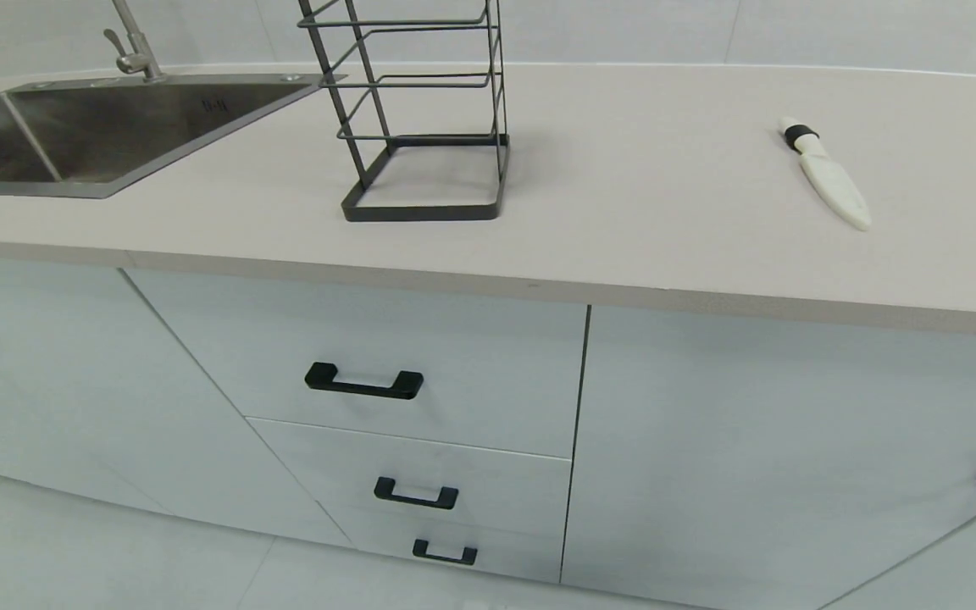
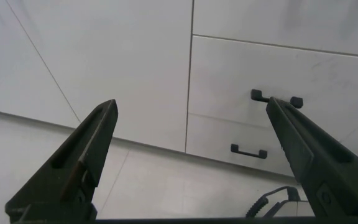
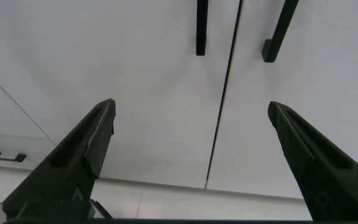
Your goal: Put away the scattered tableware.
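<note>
A white knife (image 1: 827, 172) with a black band near its handle end lies flat on the countertop (image 1: 623, 169) at the right. A dark wire rack (image 1: 420, 110) stands upright near the counter's middle, nothing in it. My left gripper (image 2: 191, 109) is open, held low in front of the white cabinet fronts with nothing between its fingers. My right gripper (image 3: 191, 109) is also open, facing cabinet doors, holding nothing.
A steel sink (image 1: 90, 127) with a tap (image 1: 134, 47) is set into the counter at the far left. Below the counter are white doors and three drawers with black handles (image 1: 363, 381). A light tiled floor (image 1: 73, 551) lies below.
</note>
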Robot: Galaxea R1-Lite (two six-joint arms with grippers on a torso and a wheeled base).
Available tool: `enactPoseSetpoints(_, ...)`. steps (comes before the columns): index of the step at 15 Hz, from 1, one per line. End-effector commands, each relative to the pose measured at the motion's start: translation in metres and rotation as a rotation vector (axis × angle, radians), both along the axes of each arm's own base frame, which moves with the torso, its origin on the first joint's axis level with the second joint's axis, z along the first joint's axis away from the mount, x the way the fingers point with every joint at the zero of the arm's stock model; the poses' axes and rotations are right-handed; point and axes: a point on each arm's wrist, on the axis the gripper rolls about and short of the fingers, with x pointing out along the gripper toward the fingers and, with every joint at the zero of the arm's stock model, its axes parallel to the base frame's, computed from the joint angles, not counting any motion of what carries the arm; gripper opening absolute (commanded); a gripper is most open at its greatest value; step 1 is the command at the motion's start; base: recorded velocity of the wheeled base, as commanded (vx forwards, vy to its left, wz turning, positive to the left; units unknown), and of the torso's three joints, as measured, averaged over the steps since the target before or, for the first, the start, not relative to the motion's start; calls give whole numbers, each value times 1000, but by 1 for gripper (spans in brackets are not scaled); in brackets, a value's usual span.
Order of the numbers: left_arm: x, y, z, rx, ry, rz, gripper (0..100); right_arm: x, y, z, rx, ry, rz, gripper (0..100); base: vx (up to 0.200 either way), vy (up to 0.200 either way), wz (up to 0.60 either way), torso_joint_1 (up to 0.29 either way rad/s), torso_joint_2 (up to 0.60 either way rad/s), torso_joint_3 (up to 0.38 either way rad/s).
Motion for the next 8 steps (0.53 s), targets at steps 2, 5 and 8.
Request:
enactPoseSetpoints(2,0,0,0,1,3,1,100,0,0,0,0,1,0,100,0,0,0,246,-122,-195)
enactPoseSetpoints(5,0,0,0,1,2,1,100,0,0,0,0,1,0,100,0,0,0,233,-616,-235)
enactPoseSetpoints(8,0,0,0,1,3,2,100,0,0,0,0,1,0,100,0,0,0,222,-559,-191)
